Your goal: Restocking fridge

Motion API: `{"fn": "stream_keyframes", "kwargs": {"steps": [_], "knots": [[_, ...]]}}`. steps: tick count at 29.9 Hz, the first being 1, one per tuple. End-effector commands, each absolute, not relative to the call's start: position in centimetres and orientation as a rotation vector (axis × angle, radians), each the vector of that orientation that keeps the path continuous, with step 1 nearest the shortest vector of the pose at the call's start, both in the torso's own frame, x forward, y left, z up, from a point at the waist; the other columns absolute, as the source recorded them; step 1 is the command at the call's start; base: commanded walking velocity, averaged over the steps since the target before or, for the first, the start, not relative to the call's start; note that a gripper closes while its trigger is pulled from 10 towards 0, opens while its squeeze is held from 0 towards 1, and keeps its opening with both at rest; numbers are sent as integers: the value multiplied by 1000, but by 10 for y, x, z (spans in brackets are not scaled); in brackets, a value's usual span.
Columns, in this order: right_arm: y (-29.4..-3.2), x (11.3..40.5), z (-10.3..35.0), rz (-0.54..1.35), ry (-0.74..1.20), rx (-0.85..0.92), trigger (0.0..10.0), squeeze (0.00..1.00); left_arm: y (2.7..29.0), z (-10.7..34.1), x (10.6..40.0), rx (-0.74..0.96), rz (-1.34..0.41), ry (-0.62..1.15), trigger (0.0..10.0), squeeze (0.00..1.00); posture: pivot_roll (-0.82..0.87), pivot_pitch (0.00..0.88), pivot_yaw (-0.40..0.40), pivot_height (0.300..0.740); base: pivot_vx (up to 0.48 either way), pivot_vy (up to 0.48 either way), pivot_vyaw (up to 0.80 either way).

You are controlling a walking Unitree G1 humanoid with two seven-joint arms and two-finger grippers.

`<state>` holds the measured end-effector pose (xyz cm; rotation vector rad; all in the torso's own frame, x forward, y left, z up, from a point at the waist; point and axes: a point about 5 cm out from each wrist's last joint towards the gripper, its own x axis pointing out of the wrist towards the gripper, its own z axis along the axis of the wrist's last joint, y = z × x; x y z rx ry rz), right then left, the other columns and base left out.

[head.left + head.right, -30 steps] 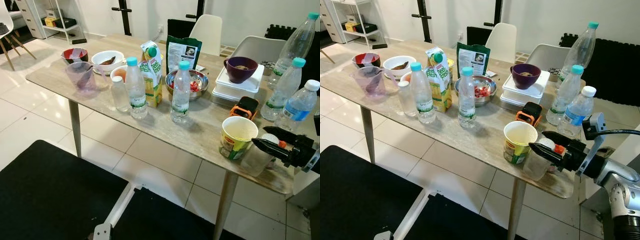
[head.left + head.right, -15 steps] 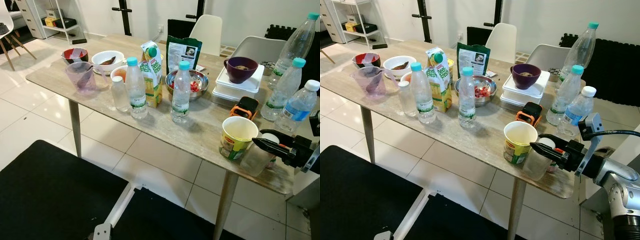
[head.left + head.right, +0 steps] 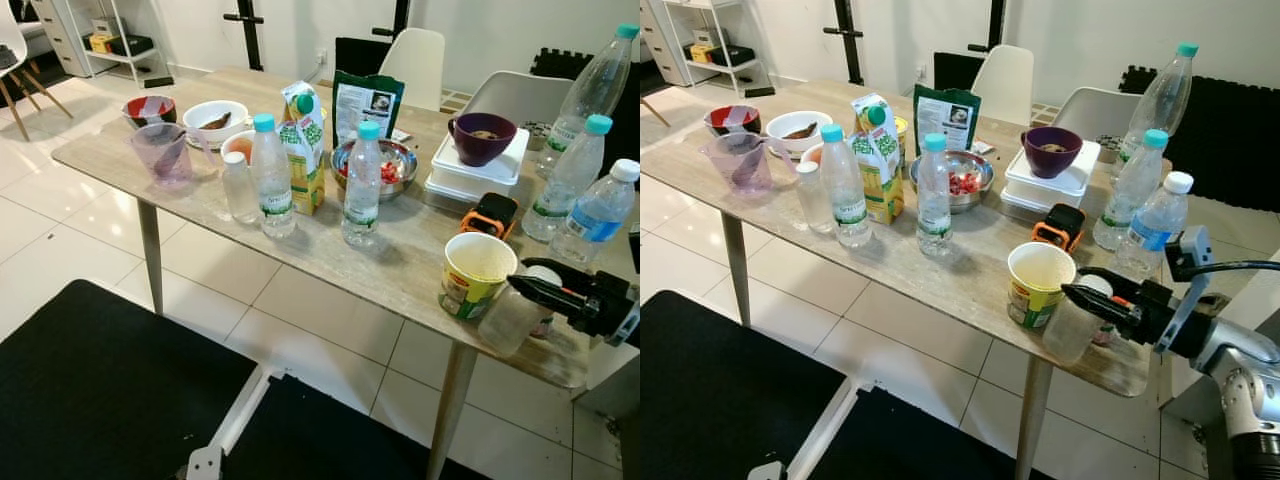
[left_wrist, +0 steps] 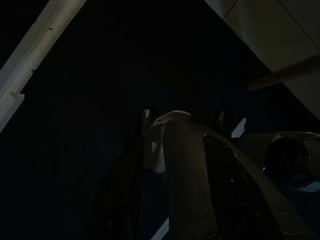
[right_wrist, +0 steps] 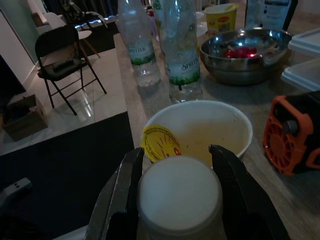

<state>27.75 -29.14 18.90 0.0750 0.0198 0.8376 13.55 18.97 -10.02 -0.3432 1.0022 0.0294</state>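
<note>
**Right gripper on the clear container at the bench's near right corner**

So the right gripper point(image 3: 1080, 296) reaches in from the right, just off the near right corner of the light wood-look bench point(image 3: 940, 265). Its two long black jaws sit either side of a small clear plastic container with a white lid point(image 5: 179, 197), and in the right wrist view they look closed onto its sides, touching the lid on both flanks. The container point(image 3: 1068, 330) sits right at the near edge, touching or just beside the yellow-and-green paper noodle cup point(image 3: 1038, 285), which stands open and upright.

Behind those, toward the right edge, there's a small orange-and-black gadget point(image 3: 1059, 226), then three clear water bottles with teal or white caps point(image 3: 1130, 190) standing near the far right corner. A stack of white lidded boxes with a purple bowl on top point(image 3: 1051, 151) sits further in.

Mid-bench: a steel bowl with something red in it point(image 3: 958, 181), a dark green pouch point(image 3: 945, 117) upright behind it, a green-and-yellow juice carton point(image 3: 878, 160), and two more teal-capped water bottles point(image 3: 933, 197) near the front edge. Toward the left end are a purple-tinted clear jug point(image 3: 738, 160), a white bowl point(image 3: 798, 128) and a red-and-black bowl point(image 3: 730, 119).

The left gripper point(image 4: 175, 165) hangs idle in the dark; I can't tell how its jaws stand.
</note>
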Motion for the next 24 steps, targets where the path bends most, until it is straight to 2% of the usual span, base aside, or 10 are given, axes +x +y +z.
{"fn": "stream_keyframes", "kwargs": {"steps": [1,2,3,6,7,8,9,21,24], "knots": [[-291,273,197,875,-10,76,2784,0,186,-102,132,-349,19,1022,10000,0,-27,71,9,740,0,0,0],[-291,273,197,875,-10,76,2784,0,186,-102,132,-349,19,1022,10000,0,-27,71,9,740,0,0,0],[-290,271,197,892,-6,69,3686,0,185,-102,132,-351,18,1022,10000,0,-28,71,9,740,0,0,0],[-289,269,198,910,1,62,3686,0,185,-102,132,-352,17,1022,10000,0,-28,71,9,740,0,0,0],[-289,268,198,916,3,59,4353,0,185,-102,132,-352,16,1022,10000,0,-28,70,9,740,0,0,0],[-289,268,198,916,3,59,4353,0,185,-102,132,-352,16,1022,10000,0,-28,70,9,740,0,0,0],[-288,266,199,934,1,60,10000,0,184,-102,131,-353,18,1024,10000,0,-29,70,9,740,0,0,0],[-269,257,204,1089,-7,93,10000,0,185,-102,132,-360,18,1020,10000,0,-29,73,7,740,0,0,0],[-257,255,200,1151,13,108,10000,0,184,-102,133,-363,15,1018,10000,0,-30,69,6,740,0,0,0]]}}
